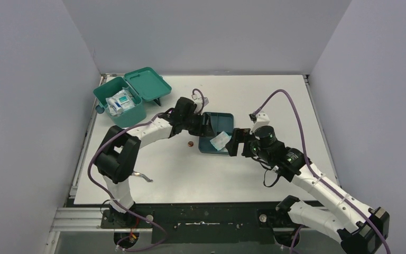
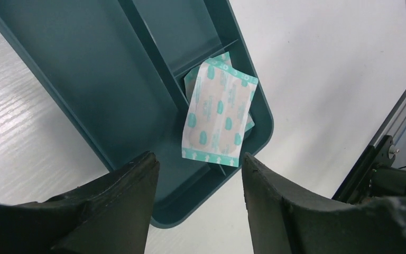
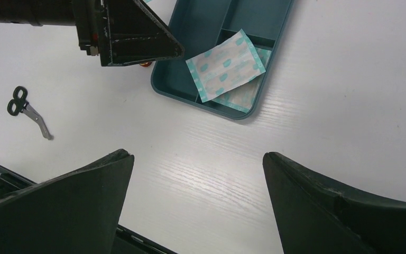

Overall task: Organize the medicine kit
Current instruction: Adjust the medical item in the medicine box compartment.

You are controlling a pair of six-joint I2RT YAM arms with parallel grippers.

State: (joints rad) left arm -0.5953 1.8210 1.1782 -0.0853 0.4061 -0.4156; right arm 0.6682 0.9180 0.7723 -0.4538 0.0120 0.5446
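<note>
The medicine kit (image 1: 134, 115) stands at the far left of the table with its lid thrown back and white packets showing inside, well apart from the right arm. We are working instead at the divided tray (image 1: 219, 123) in the middle. There the top plaster packet (image 2: 219, 114) lies askew across a partition, over another packet in the end compartment.

The left gripper (image 2: 198, 159) hangs over the tray's left side, jaws part-way apart with nothing between them. The right gripper (image 3: 196, 156) is spread wide and empty, just off the tray's other side.

We judge the step to be seating that loose packet. To do it well, we should bring the left fingers down on the packet's raised edge, where it bridges the partition, since a flat wrapper gives little to pinch. We should close gently so the light tray does not skid. The right arm could steady the tray's rim. The scissors (image 3: 26, 111) wait on the table near the left arm.
</note>
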